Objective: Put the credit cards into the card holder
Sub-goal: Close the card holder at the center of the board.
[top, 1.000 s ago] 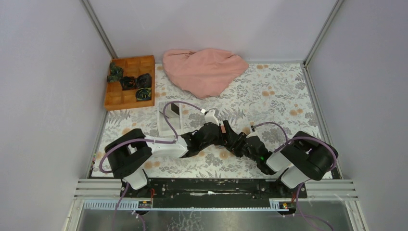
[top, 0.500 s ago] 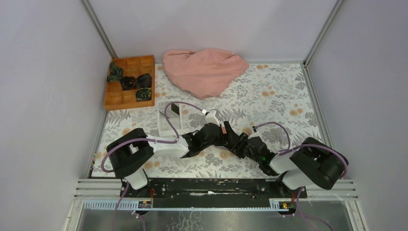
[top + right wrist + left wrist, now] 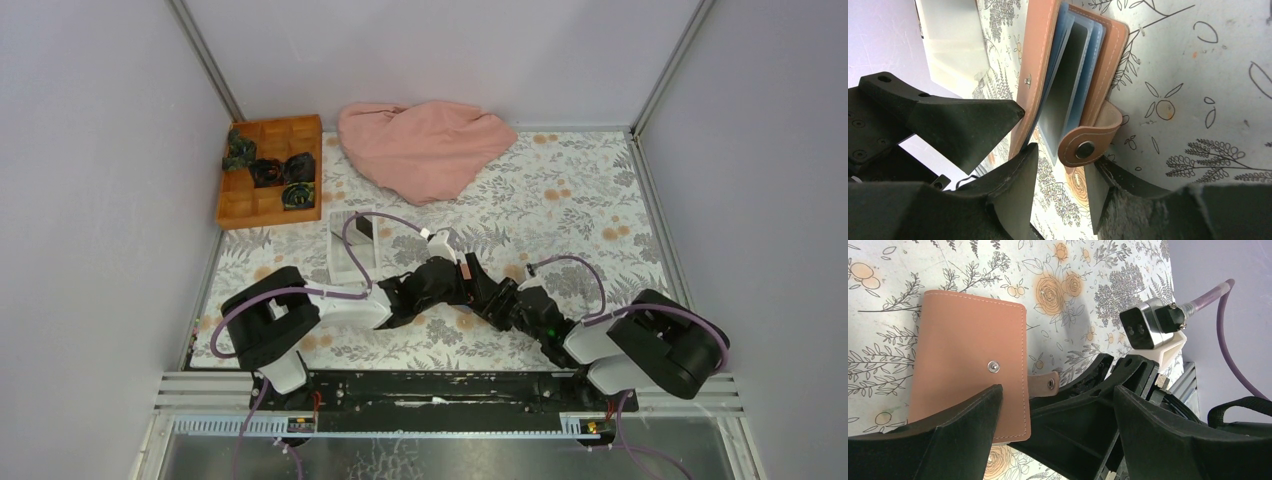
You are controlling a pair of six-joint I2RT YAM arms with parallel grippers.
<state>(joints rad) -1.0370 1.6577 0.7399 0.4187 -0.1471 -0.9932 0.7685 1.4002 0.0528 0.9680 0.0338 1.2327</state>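
Observation:
The card holder [image 3: 968, 355], a reddish-brown leather wallet, lies mid-table with its cover ajar and its snap strap [image 3: 1087, 145] loose. Blue and grey leaves [image 3: 1068, 85] show inside it; I cannot tell sleeves from credit cards. A dark flat rectangle [image 3: 362, 228], a credit card by its look, lies in the white tray. My left gripper [image 3: 1055, 395] is open wide, with one finger [image 3: 963, 125] against the holder's cover. My right gripper [image 3: 1063, 160] faces it at the holder's strap end, jaws apart with that end between them.
The white tray [image 3: 340, 262] stands just left of the two grippers. An orange wooden compartment box [image 3: 262, 205] with dark bundles sits at the back left. A pink cloth [image 3: 425, 145] is heaped at the back centre. Purple cables loop over both arms.
My right gripper's jaws have widened at the holder's strap end, and the right arm's shoulder has swung outward to the right. The left arm has stayed still.

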